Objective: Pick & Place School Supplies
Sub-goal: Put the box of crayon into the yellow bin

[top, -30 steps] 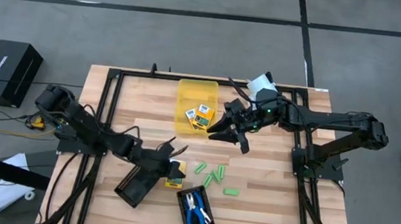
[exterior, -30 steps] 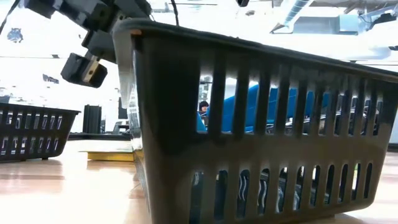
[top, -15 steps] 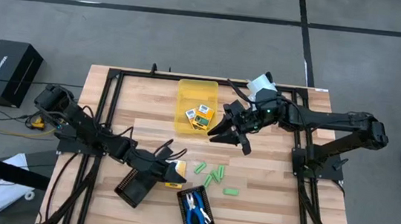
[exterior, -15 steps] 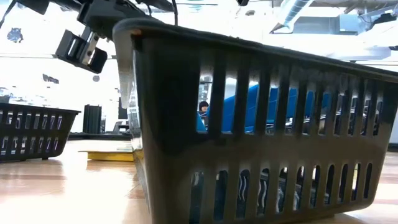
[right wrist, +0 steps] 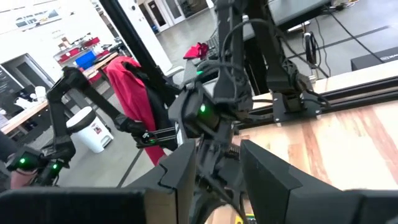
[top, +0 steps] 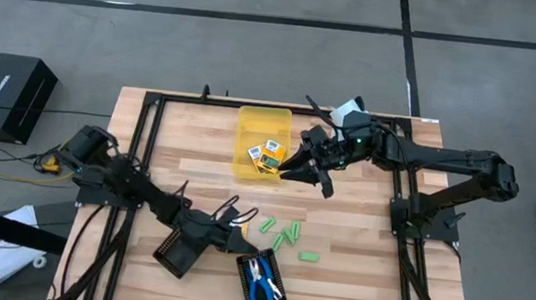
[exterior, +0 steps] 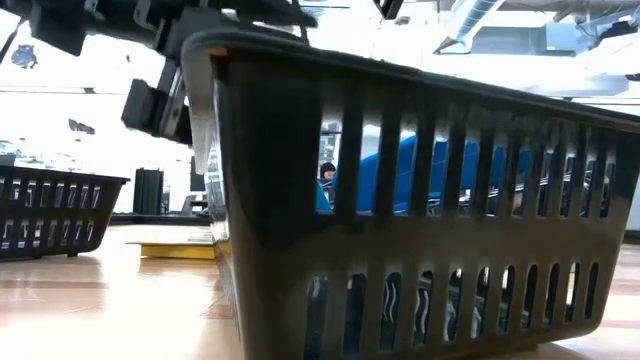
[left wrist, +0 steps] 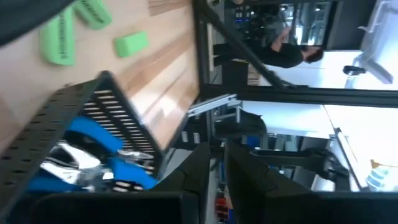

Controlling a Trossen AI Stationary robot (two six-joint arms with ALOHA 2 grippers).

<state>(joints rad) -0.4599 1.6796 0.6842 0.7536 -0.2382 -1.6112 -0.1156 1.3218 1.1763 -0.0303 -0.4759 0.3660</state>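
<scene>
L gripper (top: pixel 235 238), fingers nearly together, nothing visibly held, hovering w/ small light-green plastic sticks (top: pixel 284 238) lying just beyond; R gripper (top: pixel 306 170) far off, state unclear.

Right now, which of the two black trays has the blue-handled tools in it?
The black tray near the table's front edge, just right of the left gripper; the blue-handled tools lie inside it. The other black tray, to its left, shows none.

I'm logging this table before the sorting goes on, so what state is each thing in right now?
Yellow bin: upright, holding boxes.
Printed boxes: lying in the bin.
Green sticks: loose on the table.
Pliers: lying in a black tray.
Second black tray: contents unclear.
Right gripper: jaws open, beside the bin.
Left gripper: by the pliers' tray.
</scene>
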